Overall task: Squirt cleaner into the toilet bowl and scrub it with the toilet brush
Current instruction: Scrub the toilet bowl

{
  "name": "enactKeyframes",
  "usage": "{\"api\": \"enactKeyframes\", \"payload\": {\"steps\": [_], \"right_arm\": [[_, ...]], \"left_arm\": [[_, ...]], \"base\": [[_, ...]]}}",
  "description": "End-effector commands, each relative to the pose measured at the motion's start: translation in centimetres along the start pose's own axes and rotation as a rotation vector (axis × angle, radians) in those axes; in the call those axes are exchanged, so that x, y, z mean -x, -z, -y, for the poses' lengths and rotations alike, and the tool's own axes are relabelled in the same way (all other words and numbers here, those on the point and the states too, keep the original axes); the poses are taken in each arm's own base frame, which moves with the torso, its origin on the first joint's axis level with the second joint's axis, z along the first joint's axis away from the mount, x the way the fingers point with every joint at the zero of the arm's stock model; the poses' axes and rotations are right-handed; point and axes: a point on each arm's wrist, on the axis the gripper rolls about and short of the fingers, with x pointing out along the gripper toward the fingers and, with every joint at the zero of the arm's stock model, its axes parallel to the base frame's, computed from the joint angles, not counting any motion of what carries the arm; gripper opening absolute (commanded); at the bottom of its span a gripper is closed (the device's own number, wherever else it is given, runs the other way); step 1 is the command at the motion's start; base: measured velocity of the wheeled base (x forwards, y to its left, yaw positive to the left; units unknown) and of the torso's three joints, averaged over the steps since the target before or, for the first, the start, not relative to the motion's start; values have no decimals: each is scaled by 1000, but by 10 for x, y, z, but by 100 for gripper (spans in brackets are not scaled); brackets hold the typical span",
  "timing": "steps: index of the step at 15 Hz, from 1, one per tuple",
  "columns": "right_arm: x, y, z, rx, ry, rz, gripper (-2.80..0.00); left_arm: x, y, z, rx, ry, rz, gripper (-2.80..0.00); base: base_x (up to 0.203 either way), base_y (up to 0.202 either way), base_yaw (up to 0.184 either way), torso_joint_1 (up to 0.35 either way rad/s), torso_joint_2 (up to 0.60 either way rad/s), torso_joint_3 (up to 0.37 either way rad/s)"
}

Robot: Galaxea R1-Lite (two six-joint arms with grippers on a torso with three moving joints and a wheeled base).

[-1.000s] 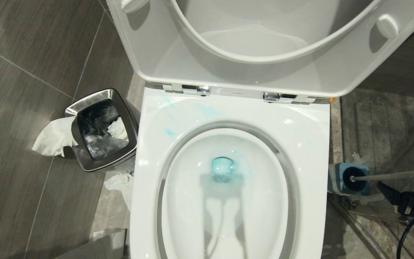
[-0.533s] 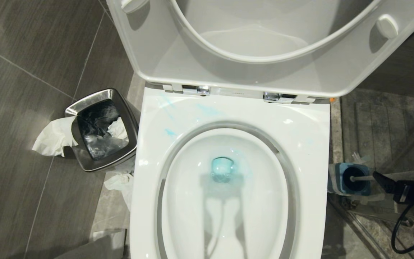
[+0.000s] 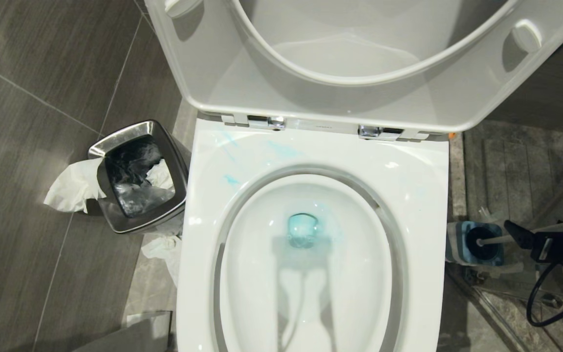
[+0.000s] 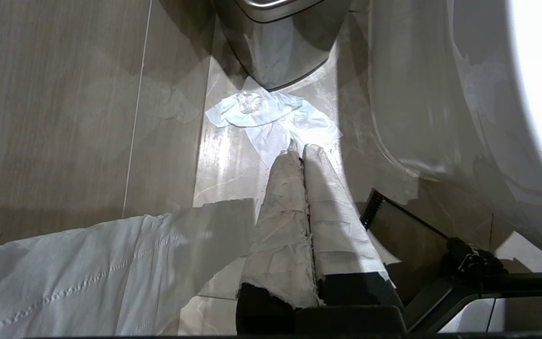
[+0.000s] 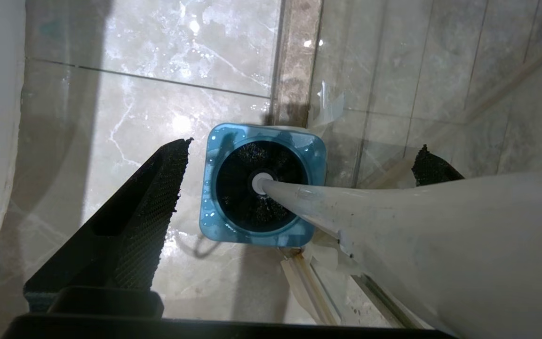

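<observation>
Head view shows the right end effector (image 3: 518,233), fingers spread wide, having moved beside the toilet brush (image 3: 499,239) standing in its blue holder (image 3: 457,244), so grasping likely comes next.

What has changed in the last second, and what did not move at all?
The right gripper has moved up in the head view toward the toilet brush handle, and its open fingers now straddle it without closing. The brush remains in its blue holder. The toilet bowl, the cleaner in the water and the waste bin are unchanged.
</observation>
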Motion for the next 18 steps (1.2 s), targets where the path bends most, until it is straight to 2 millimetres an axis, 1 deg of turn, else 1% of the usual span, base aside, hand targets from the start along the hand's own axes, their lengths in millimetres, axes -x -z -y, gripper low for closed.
{"api": "enactKeyframes", "payload": {"steps": [1, 8, 11, 18], "right_arm": [[0, -4, -2, 9, -9, 26, 0], [1, -10, -7, 18, -21, 69, 0], [5, -10, -7, 15, -20, 81, 0], [5, -11, -7, 19, -17, 93, 0]], "left_arm": [[0, 0, 0, 0, 1, -3, -280], [0, 0, 0, 0, 0, -3, -280], [0, 0, 0, 0, 0, -3, -280], [0, 0, 0, 0, 0, -3, -280]], "base": [[0, 0, 0, 0, 0, 0], [0, 0, 0, 0, 0, 0], [0, 0, 0, 0, 0, 0], [0, 0, 0, 0, 0, 0]]}}
